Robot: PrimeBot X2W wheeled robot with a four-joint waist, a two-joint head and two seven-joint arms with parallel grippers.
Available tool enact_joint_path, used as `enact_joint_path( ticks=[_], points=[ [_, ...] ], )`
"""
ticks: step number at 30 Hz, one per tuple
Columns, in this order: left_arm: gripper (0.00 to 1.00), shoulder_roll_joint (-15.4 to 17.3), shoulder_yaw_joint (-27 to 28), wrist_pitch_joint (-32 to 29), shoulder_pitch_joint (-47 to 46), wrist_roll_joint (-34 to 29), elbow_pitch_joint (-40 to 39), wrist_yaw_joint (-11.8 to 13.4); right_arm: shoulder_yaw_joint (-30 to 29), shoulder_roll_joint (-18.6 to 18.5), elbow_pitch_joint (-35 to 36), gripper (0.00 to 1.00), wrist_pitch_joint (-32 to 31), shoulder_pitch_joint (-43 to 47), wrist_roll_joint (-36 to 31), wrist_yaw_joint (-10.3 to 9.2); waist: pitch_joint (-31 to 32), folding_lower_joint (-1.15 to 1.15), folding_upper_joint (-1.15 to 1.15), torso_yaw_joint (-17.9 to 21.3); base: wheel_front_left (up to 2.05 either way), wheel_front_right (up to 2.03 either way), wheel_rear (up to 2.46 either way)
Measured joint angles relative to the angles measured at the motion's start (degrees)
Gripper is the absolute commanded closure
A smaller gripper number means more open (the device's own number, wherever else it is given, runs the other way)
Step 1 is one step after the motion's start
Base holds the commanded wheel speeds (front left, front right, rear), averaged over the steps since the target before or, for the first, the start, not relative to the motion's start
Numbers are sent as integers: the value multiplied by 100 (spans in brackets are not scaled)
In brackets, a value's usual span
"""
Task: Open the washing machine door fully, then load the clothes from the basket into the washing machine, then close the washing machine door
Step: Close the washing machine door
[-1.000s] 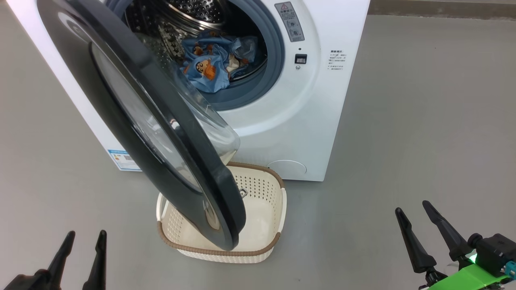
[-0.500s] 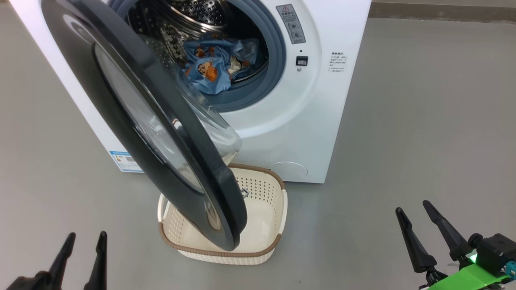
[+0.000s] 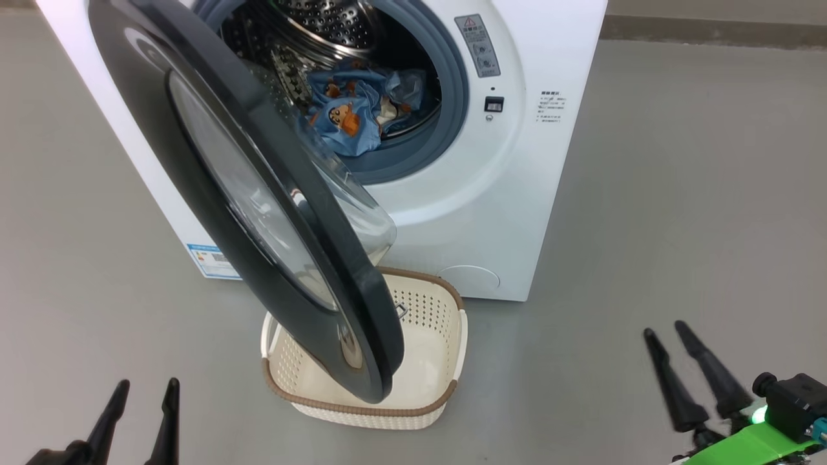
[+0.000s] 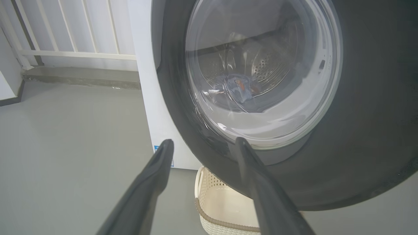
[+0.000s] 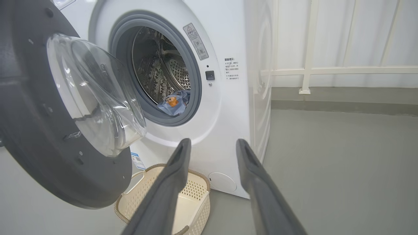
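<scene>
Both pincers are empty. The left pincer [image 3: 148, 383] has its two fingers parted by a modest gap and hangs low in front of the washing machine [image 3: 452, 213], facing the outer side of the door [image 3: 258, 206]. The right pincer [image 3: 664, 329], also spread and holding nothing, sits off the machine's right front corner, and its fingers are slightly blurred.

Over the last second the whole head view has slid, so the camera has moved and the things have not. The door keeps the same angle to the machine, swung out over the basket [image 3: 368, 416], which stands on the floor just in front of the machine's base. The blur suggests the right arm is starting to move.

The clothes [image 3: 352, 119] lie inside the drum, and what shows of the basket is bare. I judge the loading done, with only the door left to shut.

The floor [image 3: 678, 194] is smooth grey with nothing else on it near the machine. Behind the machine a white railing [image 5: 326, 70] runs above a low ledge.
</scene>
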State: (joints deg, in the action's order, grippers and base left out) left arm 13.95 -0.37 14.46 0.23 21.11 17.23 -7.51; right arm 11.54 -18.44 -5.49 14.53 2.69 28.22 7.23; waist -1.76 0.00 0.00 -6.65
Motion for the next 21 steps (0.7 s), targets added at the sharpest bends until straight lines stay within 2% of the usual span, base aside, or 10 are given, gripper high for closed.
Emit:
enact_joint_path(
  ticks=[16, 21],
  points=[
    [0, -9, 11, 0, 115, -12, -44, 0, 41, 29, 11, 100, 0, -16, 0, 0, 143, 0, 0, 127, 0, 0, 0],
    [0, -4, 25, 0, 131, -12, -103, 0, 77, 21, 177, 100, 0, -265, 0, 0, 174, 0, 0, 165, 0, 0, 0]
  ],
)
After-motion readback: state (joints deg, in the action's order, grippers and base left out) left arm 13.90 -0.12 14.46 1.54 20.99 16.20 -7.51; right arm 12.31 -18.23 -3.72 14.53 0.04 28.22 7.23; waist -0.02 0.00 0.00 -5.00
